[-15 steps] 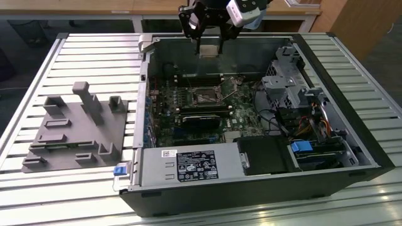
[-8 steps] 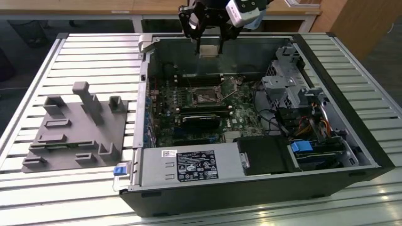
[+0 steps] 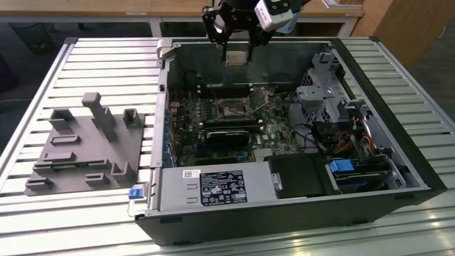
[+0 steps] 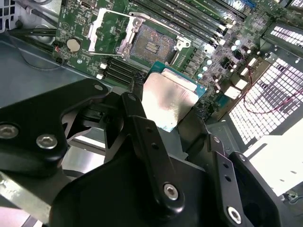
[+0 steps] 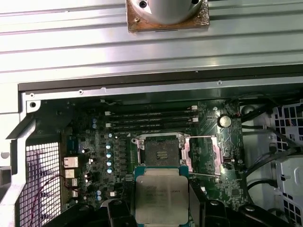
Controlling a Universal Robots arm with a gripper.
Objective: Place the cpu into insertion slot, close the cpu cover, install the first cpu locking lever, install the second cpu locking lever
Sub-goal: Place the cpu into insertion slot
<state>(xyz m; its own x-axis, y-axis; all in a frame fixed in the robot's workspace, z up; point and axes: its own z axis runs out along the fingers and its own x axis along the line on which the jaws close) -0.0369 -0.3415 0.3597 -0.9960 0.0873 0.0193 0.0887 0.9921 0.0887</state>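
My gripper (image 3: 237, 49) hangs above the inside of the open computer case, shut on the cpu (image 3: 237, 56). The cpu (image 4: 170, 97) is a pale silvery square, and in both wrist views a black finger presses on each side of it. The insertion slot (image 5: 161, 152) lies below on the green board, its dark centre bare. Beside the slot the cpu cover (image 5: 202, 153) is swung open. The slot (image 4: 149, 44) and the cover (image 4: 107, 29) also appear past the cpu (image 5: 161, 196) in the second wrist view. In the exterior view the slot (image 3: 231, 110) sits mid-board, well below the gripper.
Long black memory slots (image 5: 151, 118) run beside the socket. A metal drive cage (image 3: 327, 96) and cables fill the case on the exterior view's right, and a power supply (image 3: 213, 188) sits at its front. A grey fixture block (image 3: 85, 149) rests on the slatted table.
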